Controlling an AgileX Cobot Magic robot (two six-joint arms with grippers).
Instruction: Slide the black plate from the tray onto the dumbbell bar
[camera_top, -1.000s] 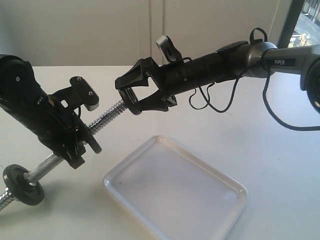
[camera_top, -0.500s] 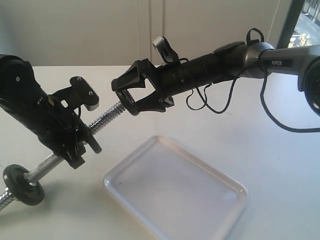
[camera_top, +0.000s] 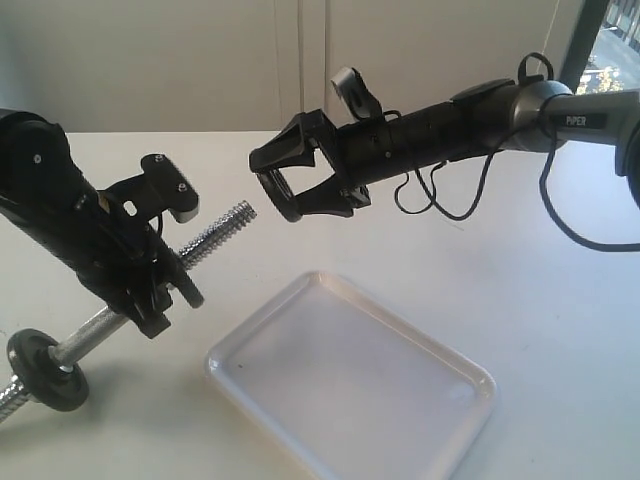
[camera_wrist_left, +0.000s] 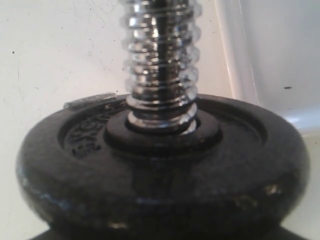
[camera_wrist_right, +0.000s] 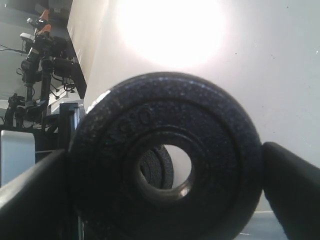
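The dumbbell bar (camera_top: 215, 235) slants up from the lower left, and my left gripper (camera_top: 150, 295) is shut around its middle. A black disc (camera_top: 45, 368) sits on its lower end. In the left wrist view, a black disc (camera_wrist_left: 160, 165) on the threaded bar (camera_wrist_left: 160, 55) fills the frame and hides the fingers. My right gripper (camera_top: 278, 185) is shut on the black plate (camera_top: 285, 210), held upright a short gap right of the bar's threaded tip. In the right wrist view the black plate (camera_wrist_right: 165, 160) sits between both fingers (camera_wrist_right: 295, 185). The white tray (camera_top: 350, 370) lies below with nothing in it.
The white tabletop (camera_top: 540, 270) spreads around the tray. A black cable (camera_top: 440, 205) hangs under the right arm. A corner of the tray (camera_wrist_left: 280, 60) shows in the left wrist view.
My right gripper, still holding the black plate, has drawn back to the right off the bar's threaded tip, leaving a gap. The left arm and bar have not moved.
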